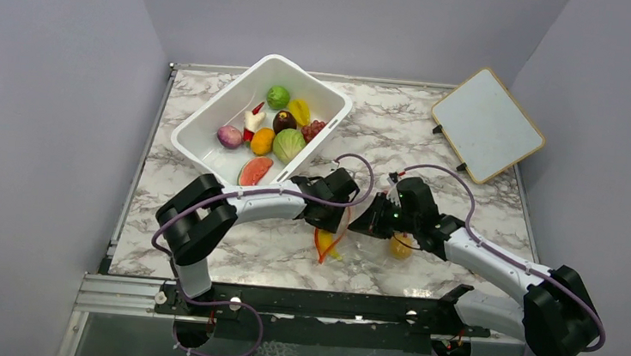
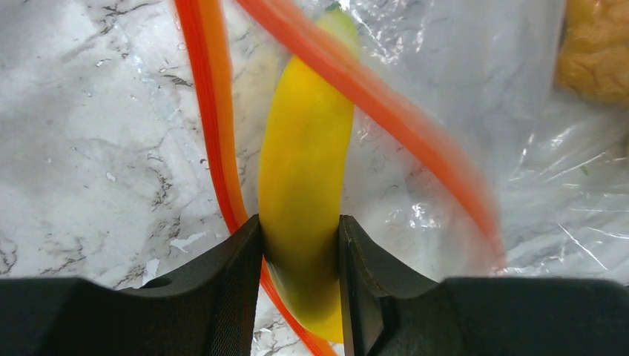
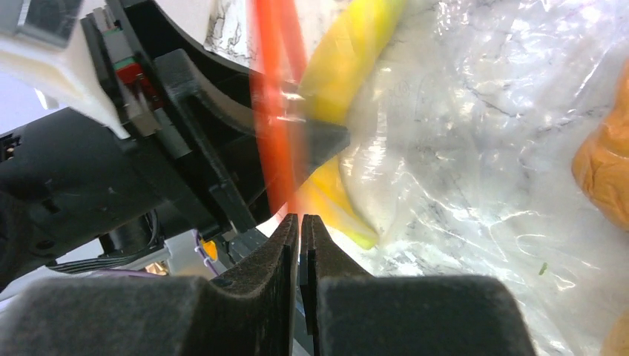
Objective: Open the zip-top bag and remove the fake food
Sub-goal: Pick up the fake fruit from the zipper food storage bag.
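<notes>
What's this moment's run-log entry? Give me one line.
left gripper: shut on banana | right gripper: shut beside zip-top bag | bag mouth: open | orange: inside bag

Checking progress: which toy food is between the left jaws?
The yellow banana, at the mouth of the bag. The orange fruit lies free deeper inside; the others sit in the tub.

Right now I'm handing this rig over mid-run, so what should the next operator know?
Left gripper: shut on the banana, in the open mouth of the zip-top bag.
Right gripper: shut at the bag's edge; a pinch on film is unclear.
Done: bag open; watermelon slice lies in the white tub.
To do: pull the banana out, then the orange fruit inside the bag.
</notes>
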